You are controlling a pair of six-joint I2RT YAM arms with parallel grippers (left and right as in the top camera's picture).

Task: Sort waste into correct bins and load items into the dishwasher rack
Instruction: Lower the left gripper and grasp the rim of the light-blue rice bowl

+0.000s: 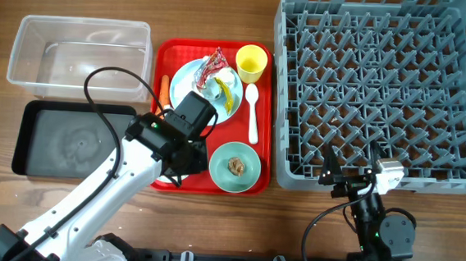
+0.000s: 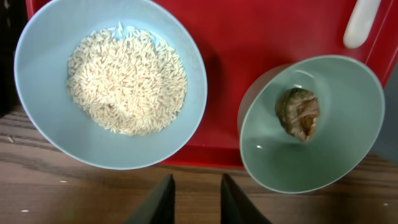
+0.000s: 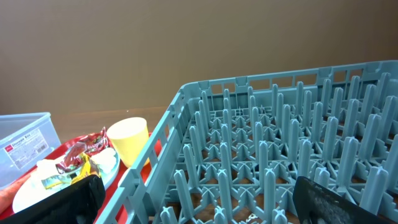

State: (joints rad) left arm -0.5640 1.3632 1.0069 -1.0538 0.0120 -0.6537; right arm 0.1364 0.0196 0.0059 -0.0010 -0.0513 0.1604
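In the left wrist view a light blue bowl (image 2: 37,118) full of white rice (image 2: 127,78) sits beside a pale green bowl (image 2: 336,155) holding a small brown lump (image 2: 298,112); both rest on the red tray (image 2: 249,43). My left gripper (image 2: 197,199) hovers over the table just in front of them, slightly open and holding nothing. Overhead, the left arm hides the blue bowl. On the plate (image 1: 189,76) lie wrappers (image 1: 218,72), with the yellow cup (image 1: 252,63), spoon (image 1: 252,111) and carrot (image 1: 164,89) nearby. My right gripper (image 1: 353,176) stands wide open at the rack's (image 1: 384,92) near edge.
The clear tub (image 1: 78,54) stands at the back left, with the black tray (image 1: 68,139) in front of it, both left of the red tray (image 1: 263,141). The rack takes up much of the right wrist view.
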